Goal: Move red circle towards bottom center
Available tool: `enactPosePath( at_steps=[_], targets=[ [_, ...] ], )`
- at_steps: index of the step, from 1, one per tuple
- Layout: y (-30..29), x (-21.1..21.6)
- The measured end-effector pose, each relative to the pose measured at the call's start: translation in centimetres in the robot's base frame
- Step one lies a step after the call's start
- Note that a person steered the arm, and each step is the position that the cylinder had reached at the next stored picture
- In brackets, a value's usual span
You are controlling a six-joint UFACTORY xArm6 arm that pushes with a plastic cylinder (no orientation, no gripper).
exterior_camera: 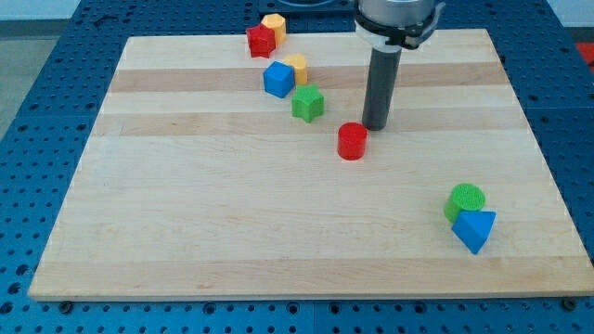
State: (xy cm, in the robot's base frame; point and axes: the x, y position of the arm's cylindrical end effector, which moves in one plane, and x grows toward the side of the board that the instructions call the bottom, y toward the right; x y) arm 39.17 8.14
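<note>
The red circle [352,141] is a short red cylinder standing on the wooden board [232,213], a little above and right of the board's middle. My tip [375,126] rests on the board just to the upper right of the red circle, very close to it; I cannot tell whether they touch. The dark rod rises from there to the arm's head at the view's top.
A green block [307,103], a blue cube [278,80] and a yellow block [296,66] cluster up and left of the red circle. A red star-like block [261,41] and a yellow block [274,24] sit at the top edge. A green circle [465,200] and blue triangle [474,229] lie at lower right.
</note>
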Motion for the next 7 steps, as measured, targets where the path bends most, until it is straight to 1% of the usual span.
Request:
enactPosePath(
  at_steps=[1,2,4,5,6,7],
  targets=[
    [-1.9,0.6],
    [-2.3,4.3],
    [-0.6,13.5],
    [-1.2,12.7],
    [-2.4,9.2],
    [-5.2,7.9]
  ],
)
